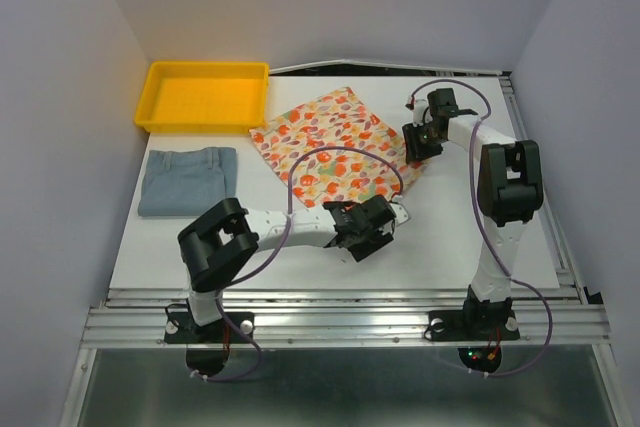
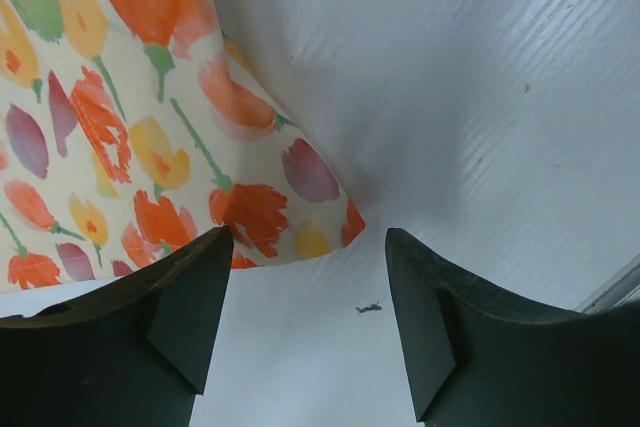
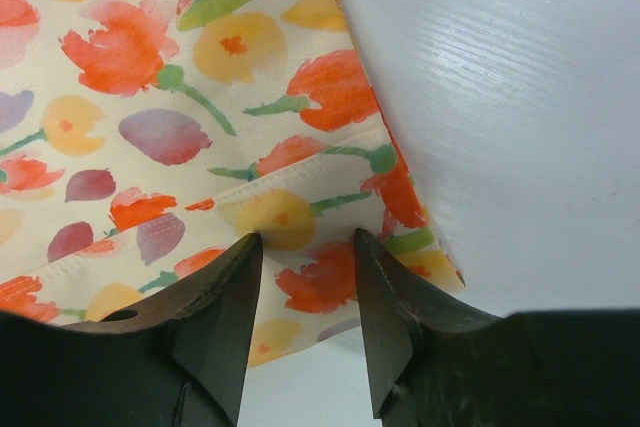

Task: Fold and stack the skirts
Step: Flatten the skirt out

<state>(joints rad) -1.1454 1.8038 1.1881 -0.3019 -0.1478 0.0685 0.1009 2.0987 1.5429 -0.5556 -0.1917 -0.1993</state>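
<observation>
I see the floral skirt (image 1: 335, 147) spread flat mid-table; the blue skirt (image 1: 187, 179) lies to its left, apart. My left gripper (image 2: 305, 277) stands released beside the floral skirt's near corner; my right gripper (image 3: 308, 247) is released too, over its right hem.

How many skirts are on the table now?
2. The floral skirt lies flat mid-table; the blue-grey skirt lies at the left, in front of the yellow tray. None appears hidden.

The cream skirt (image 1: 335, 147) is printed with orange, red, yellow and purple tulips on green stems. Left of it lie a plain blue-grey skirt (image 1: 188, 180) and a bright yellow tray (image 1: 150, 112), on a white table (image 1: 450, 237).
</observation>
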